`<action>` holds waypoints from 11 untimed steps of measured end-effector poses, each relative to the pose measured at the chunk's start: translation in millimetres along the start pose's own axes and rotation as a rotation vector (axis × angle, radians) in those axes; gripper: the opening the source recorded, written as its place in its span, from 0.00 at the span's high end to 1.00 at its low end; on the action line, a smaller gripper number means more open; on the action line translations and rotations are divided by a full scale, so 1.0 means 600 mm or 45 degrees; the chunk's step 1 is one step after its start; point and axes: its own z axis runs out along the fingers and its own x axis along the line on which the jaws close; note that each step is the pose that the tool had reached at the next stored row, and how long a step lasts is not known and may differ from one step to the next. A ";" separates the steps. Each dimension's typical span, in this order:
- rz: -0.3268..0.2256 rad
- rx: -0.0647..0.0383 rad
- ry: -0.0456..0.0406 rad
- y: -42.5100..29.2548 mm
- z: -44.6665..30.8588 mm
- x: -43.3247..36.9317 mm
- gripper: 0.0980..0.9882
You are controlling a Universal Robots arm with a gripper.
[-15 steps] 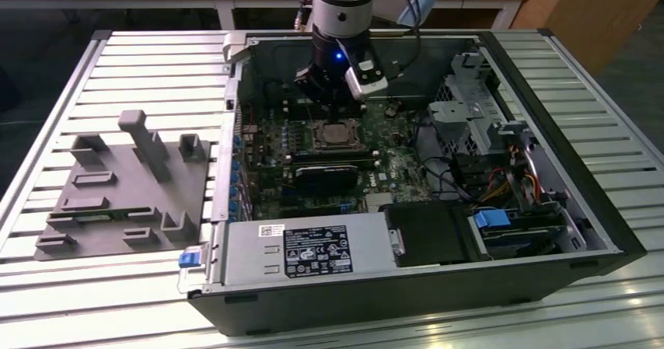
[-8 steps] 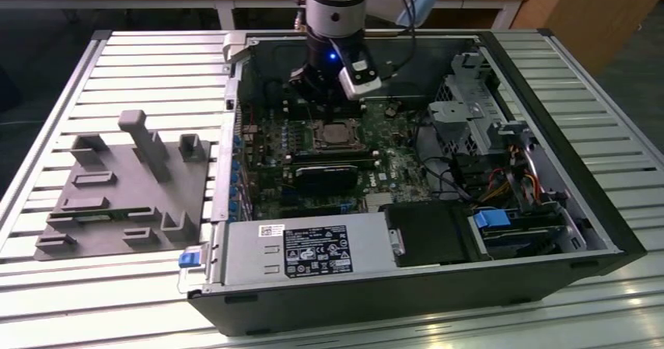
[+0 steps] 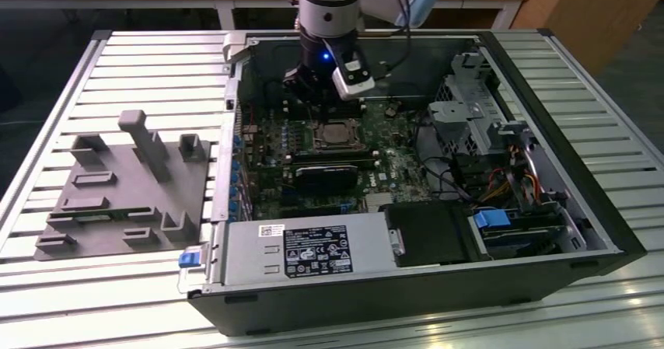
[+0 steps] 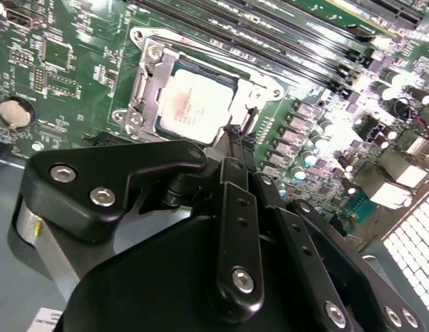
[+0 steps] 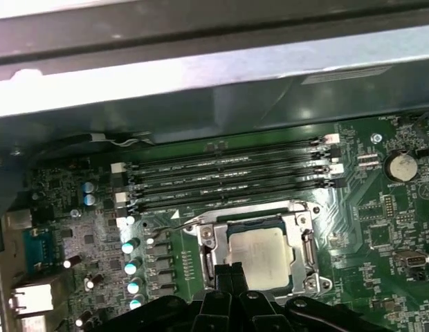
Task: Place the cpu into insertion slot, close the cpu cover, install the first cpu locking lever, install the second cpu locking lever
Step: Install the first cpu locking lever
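Gripper (image 4: 235, 133) is hovering at the edge of the insertion slot (image 4: 221, 75), fingers pressed together, possibly pinching the thin lever wire (image 4: 249, 119); hard to tell. The cpu (image 4: 197, 104) is sitting in the slot under the lowered cpu cover (image 4: 145, 90). The gripper body is blocking the socket's near edge. Memory slots (image 5: 228, 178) are lying just beside.

Legible text: none. Power supply (image 3: 311, 249), near side of case: black label (image 3: 316, 250), white print unreadable; white sticker (image 3: 272, 229), unreadable. Cpu (image 4: 195, 105): faint surface marking, indistinct.
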 end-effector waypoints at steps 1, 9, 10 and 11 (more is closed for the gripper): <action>0.000 0.000 0.000 0.000 0.000 0.003 0.99; 0.000 -0.001 -0.005 -0.004 0.000 0.024 0.99; 0.000 -0.001 -0.006 -0.004 0.000 0.027 0.99; 0.000 -0.001 -0.007 -0.005 0.000 0.030 0.99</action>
